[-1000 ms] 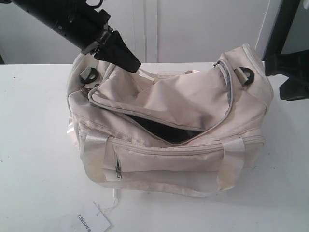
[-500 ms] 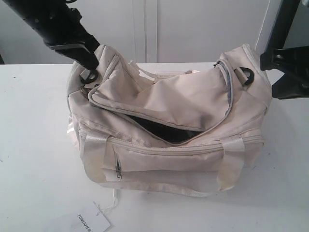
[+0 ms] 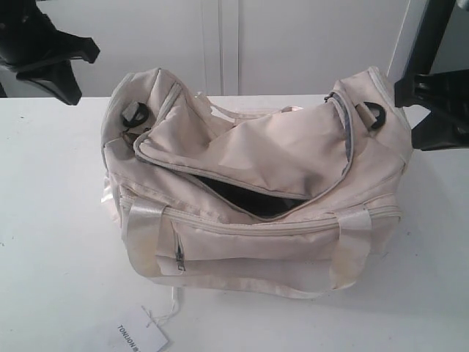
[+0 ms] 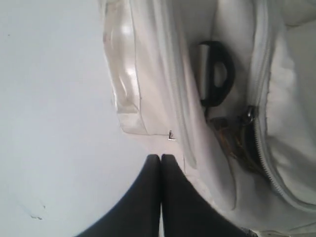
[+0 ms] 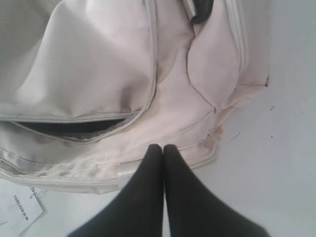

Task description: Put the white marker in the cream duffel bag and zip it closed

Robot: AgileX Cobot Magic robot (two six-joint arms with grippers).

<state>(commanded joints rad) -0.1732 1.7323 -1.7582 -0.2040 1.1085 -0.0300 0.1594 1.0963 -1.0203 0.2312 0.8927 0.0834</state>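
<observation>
Centre of desk: bag (image 3: 256, 183) lies on the white desk (image 3: 51, 220) and fills the middle of the exterior frame, with its front pocket towards the lower edge.
Top zip: open. The flap sags, and a dark gap (image 3: 249, 199) across the middle of the bag shows black lining.
Slider: in the left wrist picture it sits right of centre (image 4: 248, 114), just beside a black D-ring (image 4: 217, 74). Judged to be parked at the bag's end, at the start of its run.
Marker: not visible in any view. It is not on the bare desk that shows, and it is not in either set of fingers. Judged to be inside the bag, hidden by the flap; this cannot be confirmed.
Left fingers (image 4: 148, 192): pressed together and holding nothing. The left arm (image 3: 44, 62) is at the upper left of the exterior frame, clear of the bag.
Right fingers (image 5: 148, 192): pressed together and empty. The right arm (image 3: 440, 110) is at the right edge, near the bag's end but apart from it.
Tag (image 3: 139, 337): paper hang tag on a string at the lower left of the exterior frame. It is not part of the task.
Done: placing the marker, probably.
Outstanding: the whole of the zipping. The pull has to be gripped and drawn along the curved track to the far end, and the soft flap is likely to need steadying.
</observation>
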